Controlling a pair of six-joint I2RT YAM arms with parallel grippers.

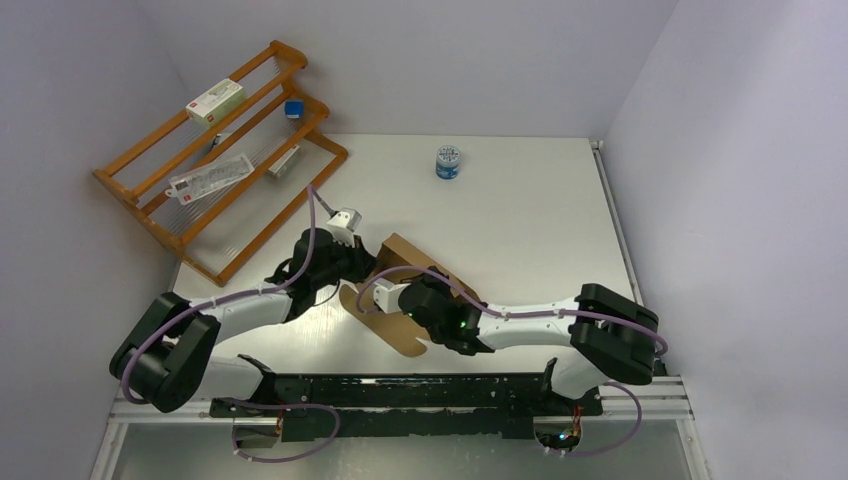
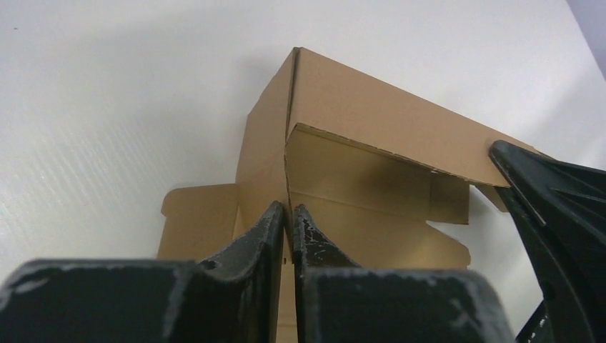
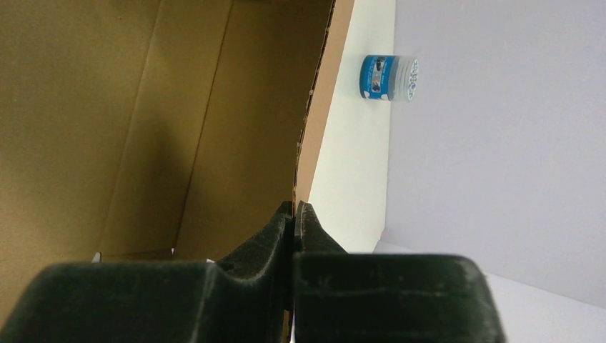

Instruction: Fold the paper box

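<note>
The brown cardboard paper box [image 1: 405,268] lies mid-table, partly folded, with a rounded flap [image 1: 385,325] flat toward the near edge. My left gripper [image 1: 362,262] is shut on the box's left wall; in the left wrist view its tips [image 2: 287,212] pinch the upright edge of the box [image 2: 371,121]. My right gripper [image 1: 432,298] is shut on the long back wall; in the right wrist view its tips [image 3: 294,209] clamp the wall's edge, with the box's inside [image 3: 143,121] to the left. The right gripper's finger [image 2: 550,207] shows at the left wrist view's right edge.
A wooden rack [image 1: 215,160] with small white cartons stands at the back left. A blue-and-white jar [image 1: 448,161] stands at the back centre; it also shows in the right wrist view [image 3: 388,78]. Walls close in on both sides.
</note>
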